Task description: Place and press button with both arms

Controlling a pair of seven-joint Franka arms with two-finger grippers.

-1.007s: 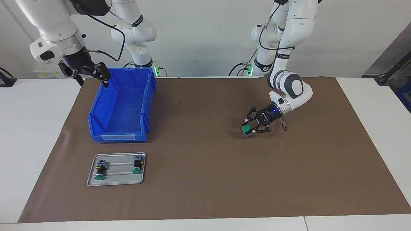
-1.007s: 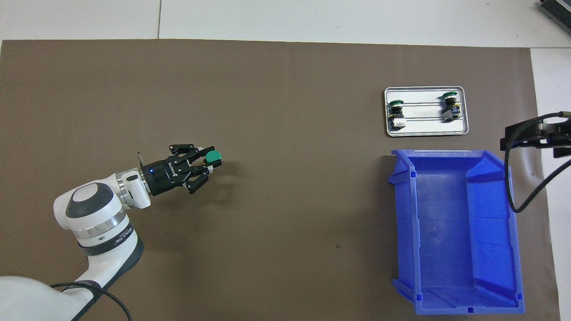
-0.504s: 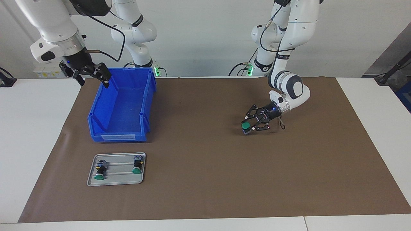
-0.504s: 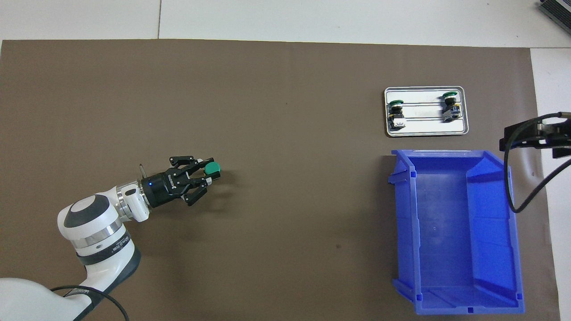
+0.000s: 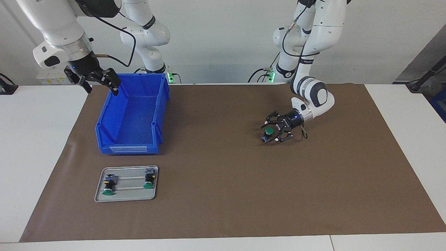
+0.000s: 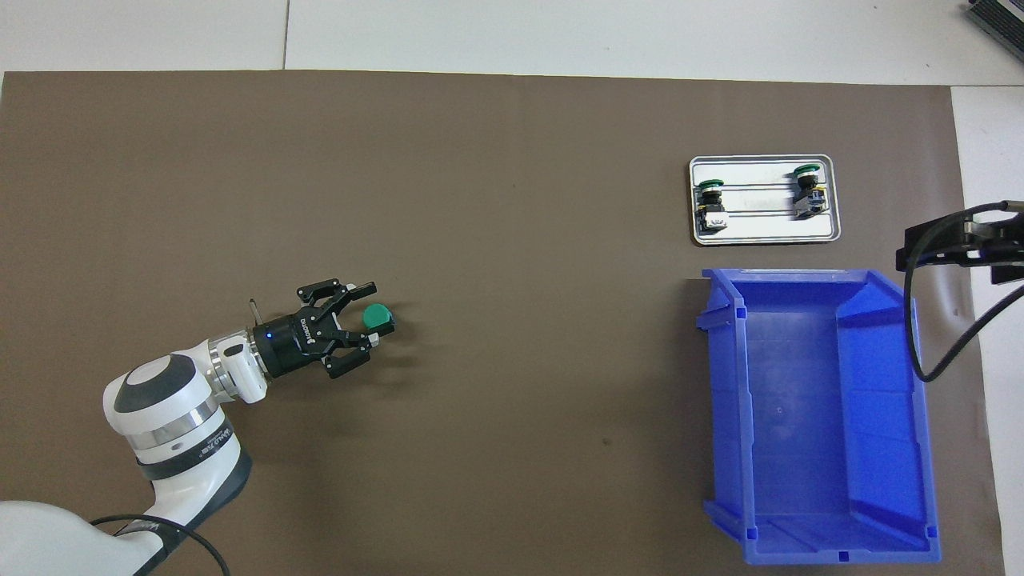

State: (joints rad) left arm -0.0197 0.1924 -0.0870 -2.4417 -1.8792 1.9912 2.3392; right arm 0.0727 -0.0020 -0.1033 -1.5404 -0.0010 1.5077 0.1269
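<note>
The button (image 5: pixel 268 132), with a green cap on a black body, stands tilted on the brown mat (image 5: pixel 223 195) toward the left arm's end. My left gripper (image 5: pixel 272 131) is low over the mat and open, with its fingers on either side of the button. The overhead view shows the green cap (image 6: pixel 378 318) between the spread fingers of the left gripper (image 6: pixel 371 314). My right gripper (image 5: pixel 100 89) is open and empty. It waits in the air over the edge of the blue bin (image 5: pixel 129 150) and also shows in the overhead view (image 6: pixel 950 264).
A grey metal tray (image 5: pixel 125 199) lies on the mat, farther from the robots than the blue bin (image 6: pixel 808 276). It holds two lookalike green-capped buttons (image 5: pixel 108 187) (image 5: pixel 149 181). The bin is open-topped.
The left gripper lowered the button toward the mat, drew a little nearer to the robots, and spread its fingers off it. The right arm has not moved.
</note>
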